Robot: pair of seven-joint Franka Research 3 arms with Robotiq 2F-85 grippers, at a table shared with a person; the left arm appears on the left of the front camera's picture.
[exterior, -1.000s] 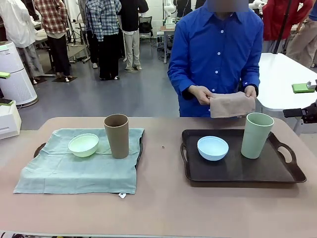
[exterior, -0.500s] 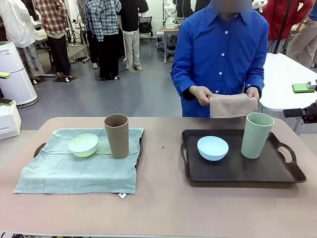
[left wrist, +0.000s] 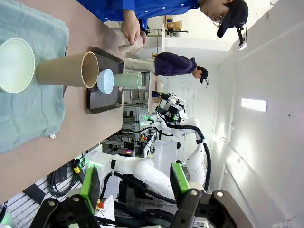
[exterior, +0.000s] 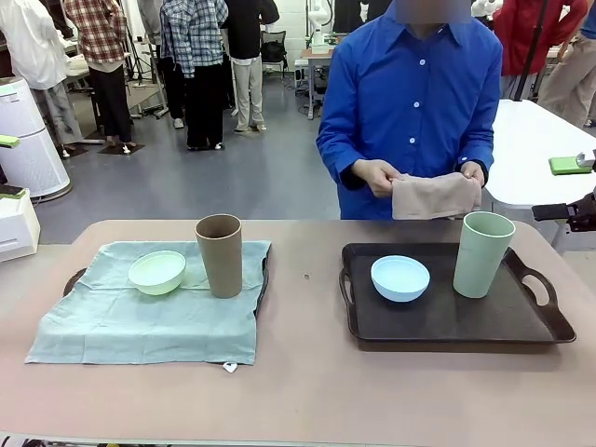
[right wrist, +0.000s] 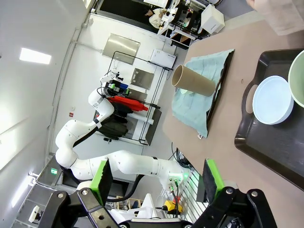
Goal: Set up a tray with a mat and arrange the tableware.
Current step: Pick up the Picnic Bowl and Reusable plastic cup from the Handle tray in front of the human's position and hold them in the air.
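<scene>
Left gripper [left wrist: 135, 185] fingers apart, empty; right gripper [right wrist: 156, 183] likewise, tableware far ahead of both. Person's hands [exterior: 377, 177] clutch beige mat [exterior: 434, 196]. Below them, dark tray [exterior: 447, 321] carries blue bowl [exterior: 400, 277] and pale green cup [exterior: 482, 253]. Laying mat now likely topples cup.

Grey-blue floor [exterior: 233, 177], white air purifier [exterior: 28, 140] left, white side table [exterior: 531, 149] right, white wall [left wrist: 278, 57], bright light panel [left wrist: 254, 104]

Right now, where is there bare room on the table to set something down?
Bare table lies between the teal mat and the dark tray, and along the near edge. Crowded: the mat's far half, with mint bowl and brown cup.
</scene>
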